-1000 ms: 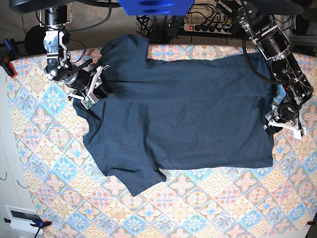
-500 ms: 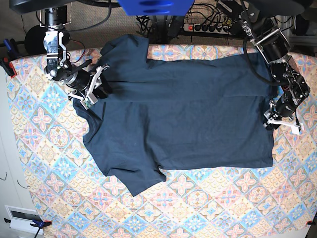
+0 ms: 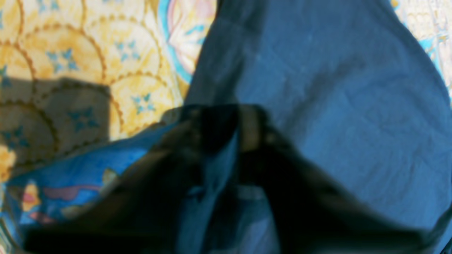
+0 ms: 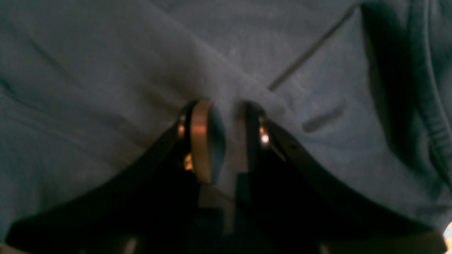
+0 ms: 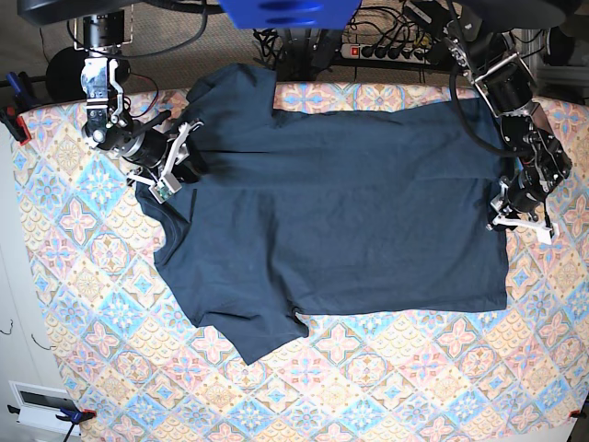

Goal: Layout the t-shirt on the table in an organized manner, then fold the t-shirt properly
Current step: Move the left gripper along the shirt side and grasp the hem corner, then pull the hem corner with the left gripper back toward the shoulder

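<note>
While flat on table (image 5: 83, 304) | t-shirt (image 5: 340, 221) hem pinched by left gripper (image 5: 504, 214) | right gripper (image 5: 177, 164) clamps shoulder

Bare table (image 5: 386, 387) across the lower frame and lower left left open for passage, centre covered by the t-shirt (image 5: 340, 212), upper edge crowded by the robot arms and a blue base part.

Both grippers (image 3: 226, 127) (image 4: 226, 134) low, jaws pinched on fabric

I'm seeing a blue base part between my arms behind. A blue clamp (image 5: 69, 416) is gripping the near-left corner.
</note>
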Action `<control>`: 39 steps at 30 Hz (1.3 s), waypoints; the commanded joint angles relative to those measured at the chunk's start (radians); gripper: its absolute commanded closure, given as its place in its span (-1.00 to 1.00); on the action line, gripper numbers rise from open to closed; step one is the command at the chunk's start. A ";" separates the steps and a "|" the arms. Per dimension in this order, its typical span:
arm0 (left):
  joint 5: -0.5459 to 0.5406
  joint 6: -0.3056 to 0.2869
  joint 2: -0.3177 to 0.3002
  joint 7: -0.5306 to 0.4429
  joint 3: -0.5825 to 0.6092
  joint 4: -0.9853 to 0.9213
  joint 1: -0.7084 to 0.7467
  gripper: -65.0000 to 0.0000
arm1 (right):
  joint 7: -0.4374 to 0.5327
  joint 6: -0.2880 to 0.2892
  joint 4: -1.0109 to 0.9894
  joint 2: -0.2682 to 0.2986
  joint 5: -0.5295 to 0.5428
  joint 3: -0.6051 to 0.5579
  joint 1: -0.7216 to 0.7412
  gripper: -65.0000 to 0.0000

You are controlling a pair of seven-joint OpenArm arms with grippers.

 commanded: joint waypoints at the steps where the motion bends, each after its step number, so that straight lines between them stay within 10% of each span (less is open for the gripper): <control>1: -0.013 -0.006 -0.015 -0.013 0.000 0.015 -0.024 1.00 | -0.038 -0.005 0.005 0.013 -0.027 0.003 -0.003 0.52; 34: -0.004 -0.003 -0.014 -0.080 0.000 0.008 -0.338 1.00 | -0.118 -0.005 -0.006 0.011 -0.164 0.006 -0.001 0.52; 39: -0.004 0.157 -0.017 -0.132 0.000 -0.061 -0.361 0.58 | -0.118 -0.005 -0.004 0.010 -0.164 0.006 -0.001 0.52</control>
